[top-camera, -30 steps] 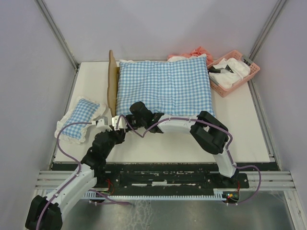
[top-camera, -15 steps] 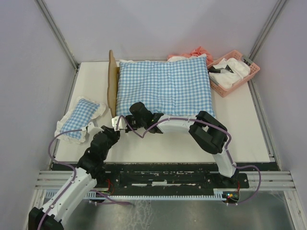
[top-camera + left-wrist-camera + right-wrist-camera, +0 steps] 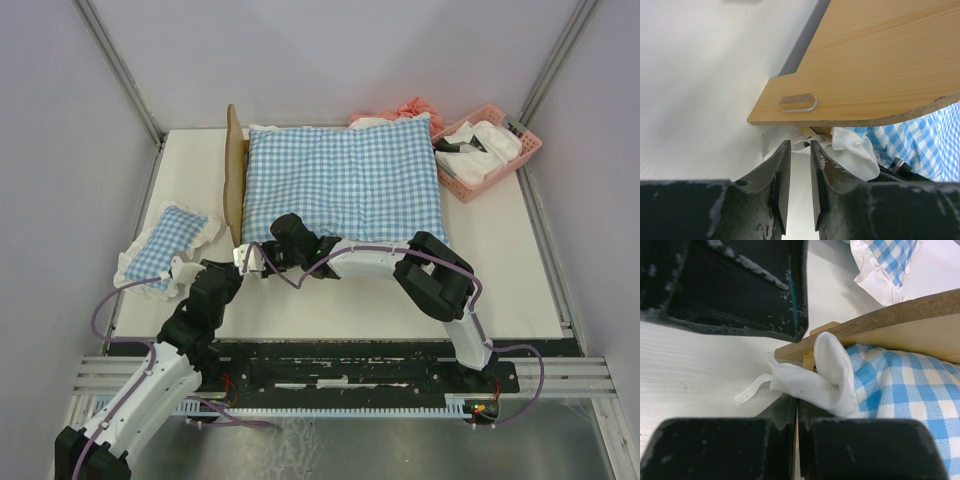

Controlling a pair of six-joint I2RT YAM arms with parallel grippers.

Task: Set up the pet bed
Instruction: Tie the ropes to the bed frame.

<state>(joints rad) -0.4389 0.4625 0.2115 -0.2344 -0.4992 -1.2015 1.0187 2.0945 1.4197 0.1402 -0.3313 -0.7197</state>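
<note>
so the pet bed [image 3: 234, 170] sits mid-table, long axis 9-to-3 with the headboard at 9, its near headboard corner just at 1 o'clock off the empty, slightly parted left gripper [image 3: 799, 145], while the right gripper [image 3: 797, 405] is pinched shut on the checked cushion [image 3: 340, 180] frill right there

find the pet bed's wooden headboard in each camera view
Top external: the pet bed's wooden headboard stands on edge, left of centre.
Left wrist: the headboard fills the upper right.
Right wrist: the headboard is a slanting band at right.
Shared landmark: the blue-and-white checked cushion lying against it.
</note>
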